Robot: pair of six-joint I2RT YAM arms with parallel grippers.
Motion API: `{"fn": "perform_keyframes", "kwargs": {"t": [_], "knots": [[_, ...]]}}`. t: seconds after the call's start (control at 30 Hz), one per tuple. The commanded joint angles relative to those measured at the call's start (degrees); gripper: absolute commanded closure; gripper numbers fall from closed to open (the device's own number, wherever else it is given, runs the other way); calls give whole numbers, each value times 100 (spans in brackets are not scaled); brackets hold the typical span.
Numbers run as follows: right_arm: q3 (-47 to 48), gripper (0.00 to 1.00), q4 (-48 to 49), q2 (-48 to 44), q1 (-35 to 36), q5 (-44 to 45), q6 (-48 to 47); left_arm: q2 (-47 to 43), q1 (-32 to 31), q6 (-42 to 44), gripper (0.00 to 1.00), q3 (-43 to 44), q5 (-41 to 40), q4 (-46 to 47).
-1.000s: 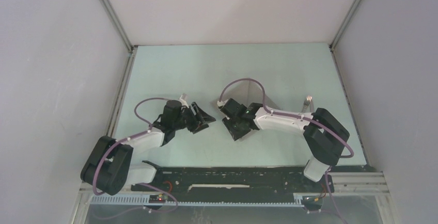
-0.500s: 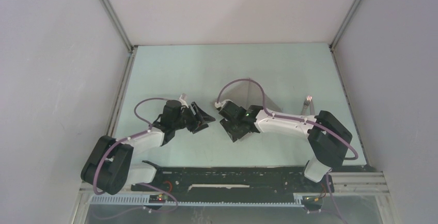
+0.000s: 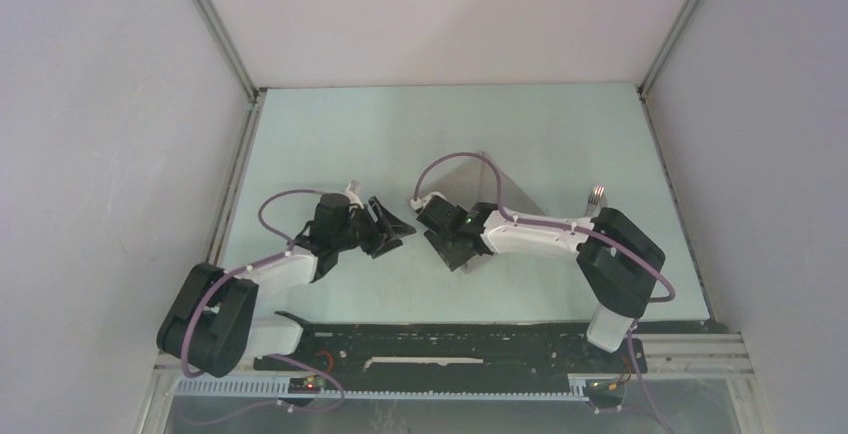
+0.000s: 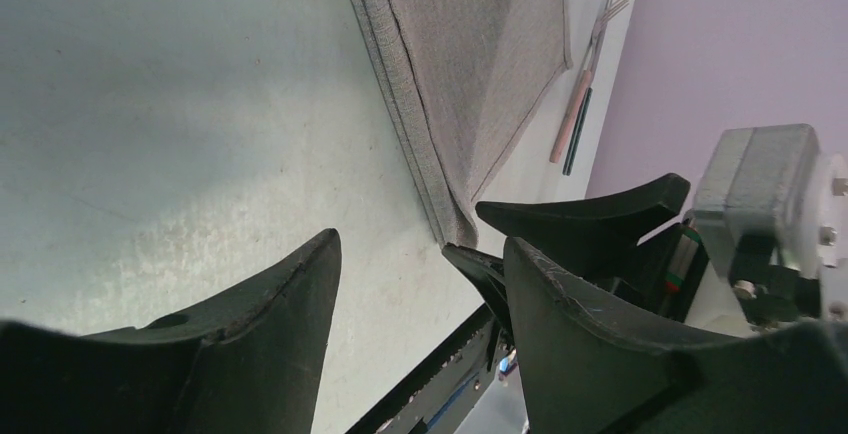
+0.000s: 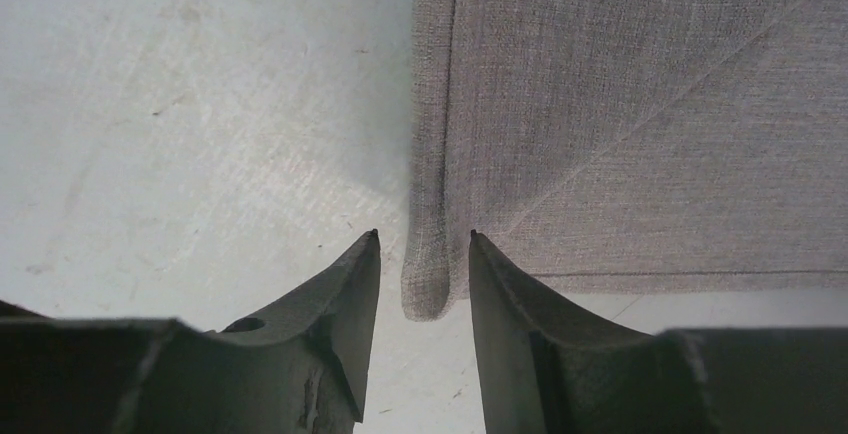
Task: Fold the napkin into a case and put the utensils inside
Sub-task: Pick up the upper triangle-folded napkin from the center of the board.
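Note:
The taupe-grey napkin [image 3: 503,182] lies folded on the table, mostly hidden under my right arm in the top view. In the right wrist view the napkin [image 5: 640,104] fills the upper right, and its folded near-left corner sits between the fingers of my right gripper [image 5: 423,237], which is open, with gaps on both sides. My left gripper [image 4: 420,254] is open and empty over bare table just left of that corner [image 4: 455,219]. The utensils [image 4: 578,104], with a pink and a teal handle, lie beyond the napkin. Only the fork tines [image 3: 596,195] show in the top view.
The pale green table [image 3: 380,144] is boxed in by white walls at the back and both sides. A black rail [image 3: 450,339] runs along the near edge by the arm bases. The two grippers are close together near the table's middle.
My right gripper has shifted a little to the left, toward the napkin's near-left corner. The left arm has not moved.

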Motion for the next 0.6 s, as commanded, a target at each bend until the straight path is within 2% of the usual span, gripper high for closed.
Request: {"fn": "perform_keyframes", "kwargs": {"t": [0.0,0.4,0.57], "knots": [[149,54,94,129,33,304,-151,-38,60,73,34,22,60,150],[154,56,166,640,117,452,-123,-20,95,79,34,10,86,178],[45,58,184,779,-69,358,-5,-64,119,96,33,-22,90,152]]}}
